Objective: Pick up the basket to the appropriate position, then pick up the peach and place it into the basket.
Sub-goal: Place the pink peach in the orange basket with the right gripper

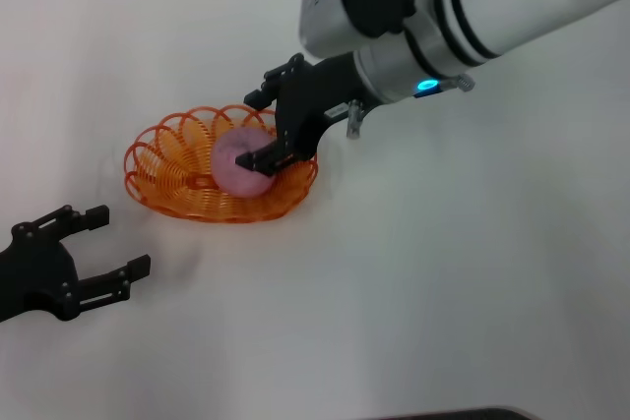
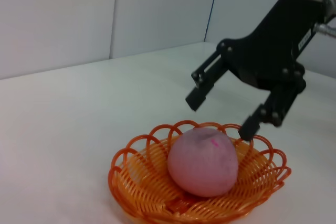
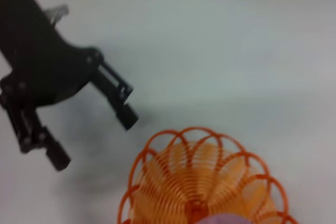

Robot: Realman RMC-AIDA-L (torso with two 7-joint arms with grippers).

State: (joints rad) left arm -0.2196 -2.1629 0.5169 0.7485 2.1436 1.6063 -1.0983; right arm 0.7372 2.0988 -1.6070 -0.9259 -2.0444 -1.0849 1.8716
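The orange wire basket (image 1: 162,166) stands on the white table, left of centre. The pink-mauve peach (image 1: 236,166) lies inside it, towards its right side. My right gripper (image 1: 261,130) is open and hovers just over the peach, one finger above it and the other over the basket's back rim, not gripping it. The left wrist view shows the peach (image 2: 202,162) resting in the basket (image 2: 131,182), with the right gripper (image 2: 221,114) open just above and behind it. My left gripper (image 1: 110,241) is open and empty, near the table's front left, apart from the basket. The right wrist view shows the basket (image 3: 173,167) and the left gripper (image 3: 92,137).
The white table (image 1: 443,282) surrounds the basket with nothing else on it. A pale wall (image 2: 105,14) rises behind the table in the left wrist view. The right arm (image 1: 472,7) reaches in from the upper right.
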